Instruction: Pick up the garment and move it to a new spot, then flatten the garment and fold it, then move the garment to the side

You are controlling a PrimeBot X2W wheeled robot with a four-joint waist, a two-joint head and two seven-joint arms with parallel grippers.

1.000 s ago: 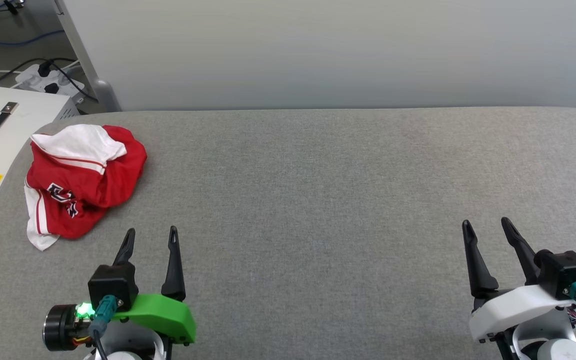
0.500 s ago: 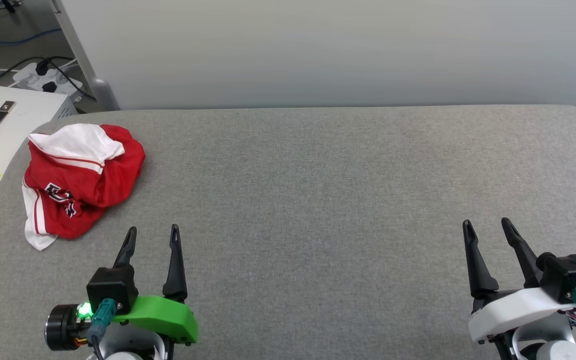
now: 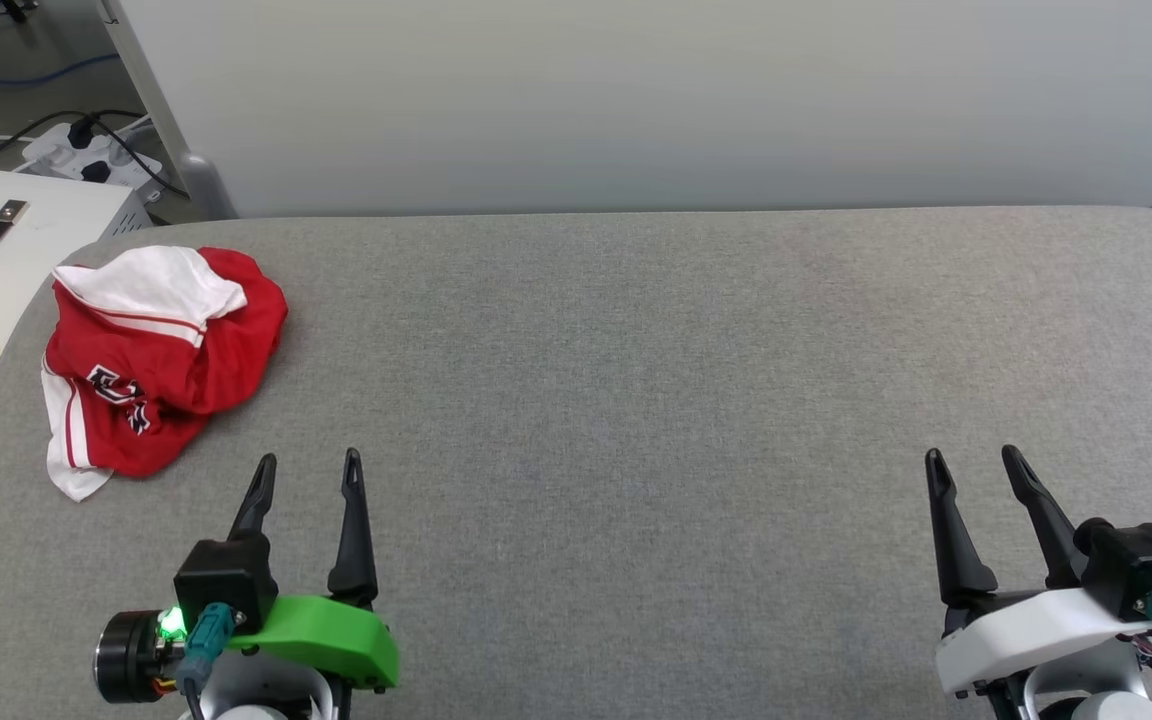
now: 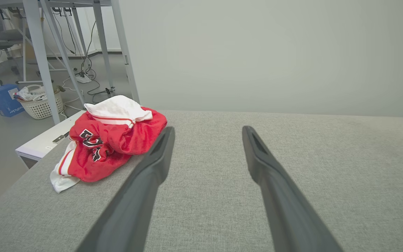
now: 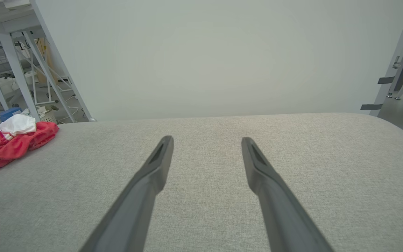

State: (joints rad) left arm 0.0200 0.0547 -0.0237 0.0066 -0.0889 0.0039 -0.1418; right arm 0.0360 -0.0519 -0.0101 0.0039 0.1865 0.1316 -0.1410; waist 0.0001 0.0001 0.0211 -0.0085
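None of the task's steps had been carried out, as far as the views showed. The garment (image 3: 161, 365) lay in a crumpled red-and-white heap on the grey fabric-topped desk (image 3: 636, 380), not lifted, not spread and not folded. It sat ahead of the left end effector (image 3: 308, 458) and off to that end effector's outer left, near its fingertips but clearly apart from them. From the right end effector (image 3: 971, 452) it was well apart, far across to that one's left. One white sleeve was bunched on top of the heap, on the side farthest from the left end effector, and part of the black lettering showed on the red cloth below it.

Both end effectors had their two dark fingers spread wide with nothing between them, each poised over bare grey fabric and pointing toward the far edge of the desk. By my reading, everything remained to do — the pick-up and move to a new spot, the flattening, the fold and the final shift to the side — and the left end effector looked the better placed to begin.

Against the pictures from a second and half a second before, very little differed. The whole head view had slid slightly, which was the camera moving and not the cloth. The heap kept the same folds and the same place, and both end effectors kept the same wide spread, with at most a slight shift in the frame.
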